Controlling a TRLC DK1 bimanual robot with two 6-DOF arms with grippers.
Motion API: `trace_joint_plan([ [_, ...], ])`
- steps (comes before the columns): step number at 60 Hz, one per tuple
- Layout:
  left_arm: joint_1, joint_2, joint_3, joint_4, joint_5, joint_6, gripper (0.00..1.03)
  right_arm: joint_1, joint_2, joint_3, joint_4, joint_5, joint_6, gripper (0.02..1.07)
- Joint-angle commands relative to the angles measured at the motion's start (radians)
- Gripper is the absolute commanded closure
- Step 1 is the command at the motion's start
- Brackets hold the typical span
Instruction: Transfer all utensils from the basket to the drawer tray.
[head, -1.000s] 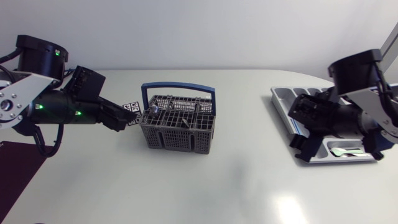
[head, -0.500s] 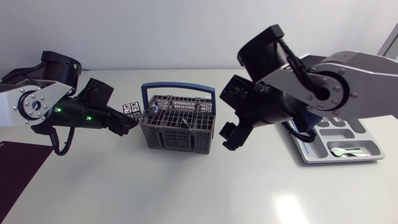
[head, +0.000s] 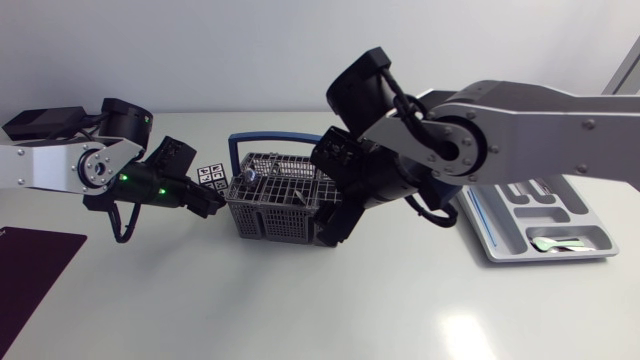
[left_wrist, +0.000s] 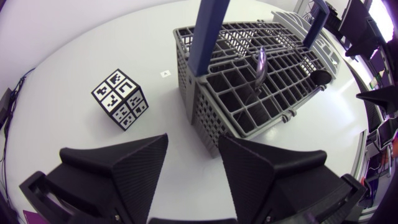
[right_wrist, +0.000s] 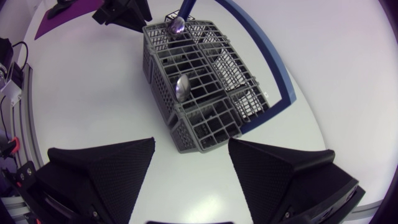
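Grey basket (head: 281, 219) | two spoons (right_wrist: 181, 87) inside | left fingers (left_wrist: 118, 169), right fingers (right_wrist: 99, 175) spread

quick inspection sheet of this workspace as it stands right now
surface: white table, no spills seen
job's things: grey basket with blue handle, at least two spoons standing in it; drawer tray on the table's right, several utensils lying in it
clutter: marker cube beside the basket; dark mat at the left edge
grippers: left end effector open, empty, at the basket's end by the cube; right end effector open, empty, at the basket's other end
cables: black cable looped under the left arm, clear of the basket
surroundings: equipment, cables and metal frame around the table
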Motion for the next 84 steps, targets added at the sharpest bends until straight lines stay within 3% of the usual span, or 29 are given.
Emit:
trace_joint_plan([
  [1, -0.016, 0.028, 0.033, 0.005, 0.003, 0.014, 0.46, 0.022, 0.044, 0.045, 0.007, -0.005, 0.044, 0.21],
  [21, -0.069, 0.023, 0.002, 0.007, 0.003, 0.017, 0.46, 0.032, 0.153, 0.136, 0.002, 0.007, 0.104, 0.22],
  [35, -0.061, 0.002, -0.007, 0.007, 0.003, 0.017, 0.46, 0.032, 0.224, 0.169, 0.018, 0.125, 0.111, 0.35],
  [53, -0.046, -0.063, -0.038, 0.005, 0.005, 0.028, 0.46, 0.031, 0.262, 0.209, 0.028, 0.182, 0.113, 0.35],
  [62, -0.046, -0.109, -0.069, 0.005, 0.008, 0.034, 0.46, 0.029, 0.299, 0.245, 0.025, 0.221, 0.116, 0.48],
  [84, -0.049, -0.184, -0.105, 0.005, 0.011, 0.037, 0.46, 0.022, 0.320, 0.251, 0.001, 0.264, 0.113, 0.61],
])
